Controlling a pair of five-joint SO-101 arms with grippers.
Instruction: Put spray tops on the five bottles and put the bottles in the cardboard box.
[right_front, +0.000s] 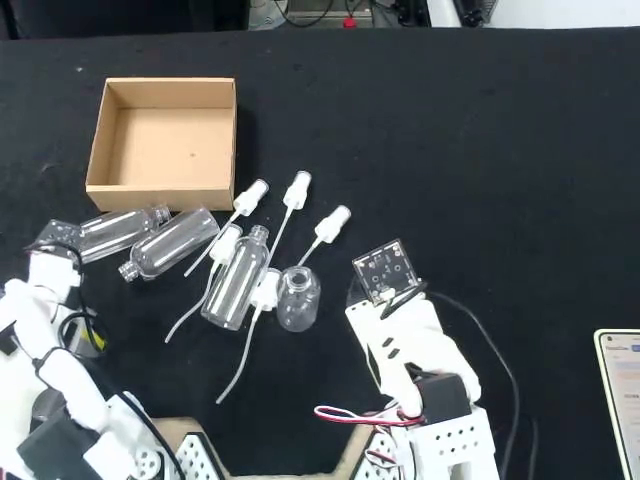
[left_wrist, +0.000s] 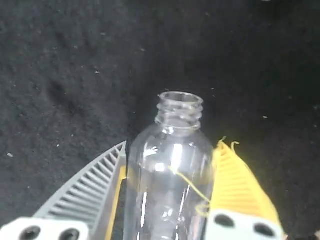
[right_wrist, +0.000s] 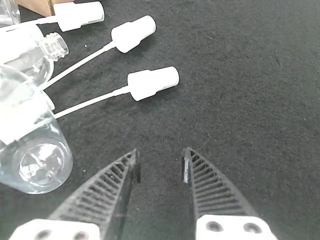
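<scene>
Black cloth (right_front: 500, 150) covered the table. One clear bottle (left_wrist: 170, 165) lay just beside the cardboard box (right_front: 160, 196), its body between the fingers of the left gripper (left_wrist: 172, 146), which was still closing on it (contact was hard to confirm). Meanwhile the right gripper (right_wrist: 160, 159) hung parted and empty near loose spray tops (right_wrist: 152, 82). That bottle looked light, stiff and slick; a mid-body hold would leave the threaded neck free
</scene>
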